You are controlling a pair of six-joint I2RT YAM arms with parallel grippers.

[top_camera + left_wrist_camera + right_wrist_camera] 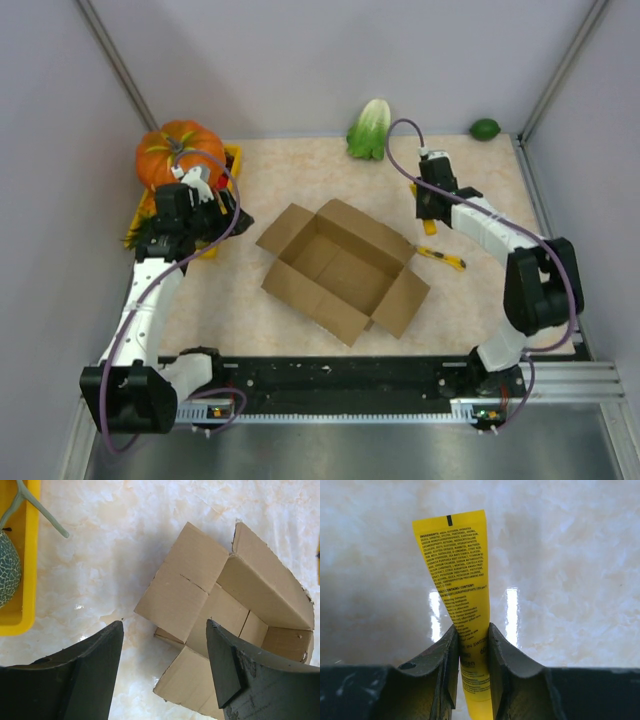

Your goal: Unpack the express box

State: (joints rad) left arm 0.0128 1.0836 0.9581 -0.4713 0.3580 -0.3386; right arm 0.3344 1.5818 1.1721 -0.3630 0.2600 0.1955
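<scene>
I see express box (340,270) flaps open, bare cardboard inside | yellow tray (31,570) holds pumpkin (178,150) | left gripper (164,625) spread wide | right gripper (472,642) clamps yellow tube (456,565)

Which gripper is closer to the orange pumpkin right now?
Left. The left gripper hangs open right next to the pumpkin, on its near side. The right gripper is across the table, beyond the express box, shut on a yellow tube.

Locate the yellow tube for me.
Right wrist view: the yellow tube is pinched in the right tool; top view puts it just right of the open express box.
</scene>
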